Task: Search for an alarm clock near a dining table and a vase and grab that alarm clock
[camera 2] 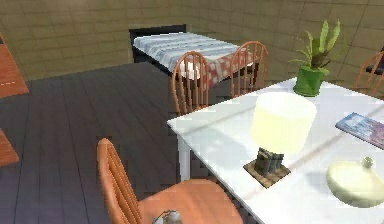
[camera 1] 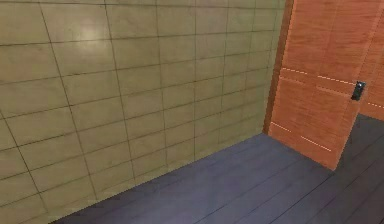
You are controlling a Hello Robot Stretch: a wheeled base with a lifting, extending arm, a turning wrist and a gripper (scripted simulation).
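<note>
**White bench found, the clock's place not yet known**

Where the alarm clock stands I cannot tell. My guess is the white bench [camera 2: 220, 125], since a squat cream vessel [camera 2: 357, 180] that may be the vase lies at its five o'clock corner. A clock of that kind should be light and rigid, with a hard, slick case and a breakable face. It would best be taken low across the sides of its body, not by the face or any knob. On so smooth a top it might skid or tip at a nudge. The tool's state I cannot tell.

A lamp [camera 2: 283, 122] with a cream shade and a dark square foot stands mid-bench. At its three o'clock lies a flat book [camera 2: 360, 127], and at its one o'clock stands a potted plant [camera 2: 311, 80] in a green pot. These crowd the bench and would hem in any reach across it.

Two wooden chairs [camera 2: 193, 80] stand at the bench's eleven o'clock side, and another chair [camera 2: 125, 185] at its seven o'clock. Farther out at eleven o'clock, a bed [camera 2: 185, 47] with a striped cover sits against a tan tiled wall. The floor [camera 2: 80, 120] is dark planks.

Ahead of the robot, the tiled wall [camera 1: 120, 90] meets an orange-brown door [camera 1: 315, 90] at three o'clock, which has a dark handle [camera 1: 358, 91].
</note>
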